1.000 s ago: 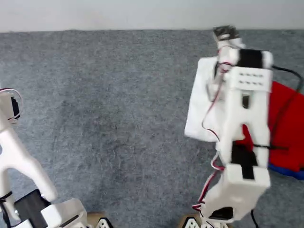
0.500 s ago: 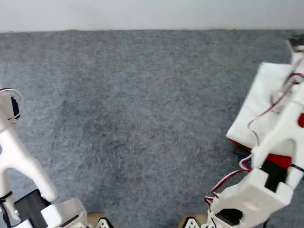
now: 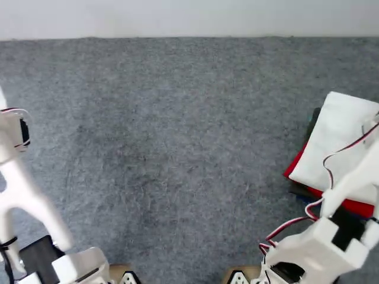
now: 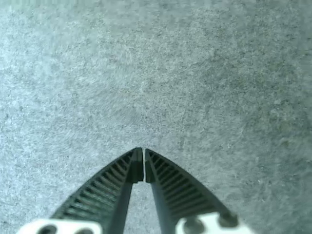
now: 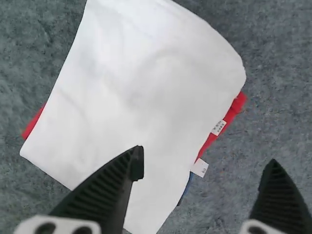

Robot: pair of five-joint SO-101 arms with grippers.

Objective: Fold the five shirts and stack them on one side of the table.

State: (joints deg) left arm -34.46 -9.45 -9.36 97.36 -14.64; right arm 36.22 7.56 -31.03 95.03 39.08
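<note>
A folded white shirt point(image 3: 339, 142) lies on top of a stack at the table's right edge. A red shirt point(image 3: 298, 168) and a dark one point(image 3: 314, 117) peek out beneath it. In the right wrist view the white shirt point(image 5: 131, 87) covers the red shirt point(image 5: 230, 116), and a blue edge point(image 5: 185, 191) shows below. My right gripper point(image 5: 205, 157) hangs open above the white shirt's near edge, holding nothing. My left gripper point(image 4: 144, 165) is shut and empty over bare grey carpet. The left arm point(image 3: 18, 177) stands at the table's left edge.
Grey carpet point(image 3: 177, 130) covers the whole table, with a pale wall point(image 3: 177, 18) along the far side. The right arm's white body point(image 3: 323, 245) and its wires rise at the front right, beside the stack.
The white shirt travelled right with the right arm and now rests on the red shirt. The right arm has drawn back toward the front right. The left arm barely shifted.
</note>
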